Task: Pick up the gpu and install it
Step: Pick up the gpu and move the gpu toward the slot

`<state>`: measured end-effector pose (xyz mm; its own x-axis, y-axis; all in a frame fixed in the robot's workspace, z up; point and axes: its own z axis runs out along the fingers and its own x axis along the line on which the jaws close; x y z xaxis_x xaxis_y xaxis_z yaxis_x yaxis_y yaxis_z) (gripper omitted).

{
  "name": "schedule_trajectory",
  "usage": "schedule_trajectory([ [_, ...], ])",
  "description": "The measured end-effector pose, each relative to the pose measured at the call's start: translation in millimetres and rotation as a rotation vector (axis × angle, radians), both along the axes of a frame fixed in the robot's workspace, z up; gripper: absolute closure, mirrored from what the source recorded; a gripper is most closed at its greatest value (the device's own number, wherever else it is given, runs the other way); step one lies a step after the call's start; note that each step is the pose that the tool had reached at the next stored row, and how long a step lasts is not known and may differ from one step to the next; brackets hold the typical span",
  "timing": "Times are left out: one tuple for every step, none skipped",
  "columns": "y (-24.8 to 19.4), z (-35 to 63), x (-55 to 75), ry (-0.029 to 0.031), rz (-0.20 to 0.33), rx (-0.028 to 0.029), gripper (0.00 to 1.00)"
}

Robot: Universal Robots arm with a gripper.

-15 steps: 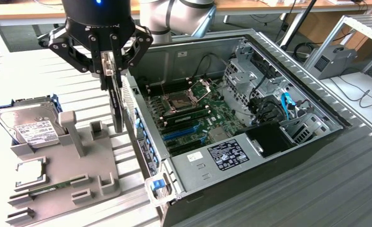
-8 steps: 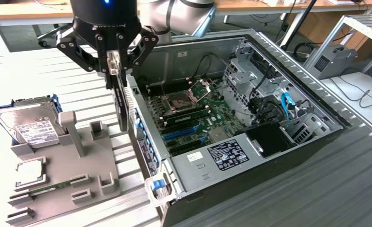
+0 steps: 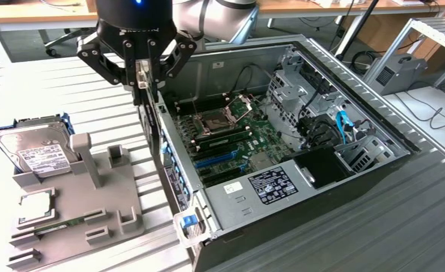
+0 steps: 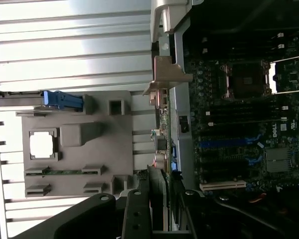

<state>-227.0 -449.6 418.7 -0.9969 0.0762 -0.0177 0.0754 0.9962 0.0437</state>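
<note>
Found the gripper (image 3: 145,85) clamped on the gpu (image 3: 142,107), with a finger against each flat face of the thin black card and the card hanging edge-on below. Saw the card up in the air over the wall of the open computer case (image 3: 298,226) on the exterior view's left, between the gray holder (image 3: 79,187) and the motherboard (image 3: 230,141), seated in no slot. From the wrist view, made out the same grip: dark fingers (image 4: 137,219) closed on the card's near end, the gpu (image 4: 160,134) running away from the gripper (image 4: 160,219) along the case wall, with its silver bracket (image 4: 164,79) at the far end, just beside the case's edge. Noted inside the case the processor socket (image 3: 216,120), the blue slots (image 3: 216,161) nearer the labelled power supply (image 3: 272,184), and blue cables (image 3: 342,126) by the drive cage. Counted on the gray holder a hard drive (image 3: 37,150) standing tilted in blue rails, a square processor chip (image 3: 37,207) lying flat, and a green memory stick (image 3: 56,226) on edge in its brackets, all well apart from the gripper. Saw holder and case resting side by side on a slatted metal table (image 3: 403,226). Could not tell whether the card's lower edge touched the case wall.
</note>
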Motion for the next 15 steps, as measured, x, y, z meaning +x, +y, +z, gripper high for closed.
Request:
schedule_trajectory([
  [0.0, 0.0, 1.1, 0.0000, 0.000, 0.0000, 0.72],
  [0.0, 0.0, 2.0, 0.0000, 0.000, 0.0000, 0.72],
  [0.0, -0.1, 3.1, -0.0001, 0.000, 0.0001, 0.72],
  [0.0, 0.0, 4.1, -0.0001, 0.000, 0.0001, 0.72],
  [0.0, 0.0, 5.5, 0.0000, 0.000, 0.0001, 0.72],
  [0.0, 0.0, 6.5, 0.0000, 0.000, 0.0000, 0.72],
  [0.0, 0.0, 7.6, 0.0000, 0.000, 0.0000, 0.72],
  [0.0, -0.1, 8.9, 0.0000, 0.000, 0.0001, 0.72],
  [0.0, 0.0, 9.9, 0.0000, 0.000, 0.0000, 0.72],
  [0.0, 0.0, 10.9, 0.0000, 0.000, 0.0000, 0.72],
  [0.0, 0.0, 12.1, 0.0000, 0.000, 0.0000, 0.72],
  [0.0, 0.0, 13.2, 0.0000, 0.000, 0.0001, 0.72],
  [0.0, 0.0, 14.4, -0.0001, 0.000, 0.0001, 0.72],
  [0.0, 0.0, 15.6, -0.0001, 0.000, 0.0001, 0.72],
  [0.0, 0.0, 16.5, 0.0000, 0.000, 0.0001, 0.72],
])
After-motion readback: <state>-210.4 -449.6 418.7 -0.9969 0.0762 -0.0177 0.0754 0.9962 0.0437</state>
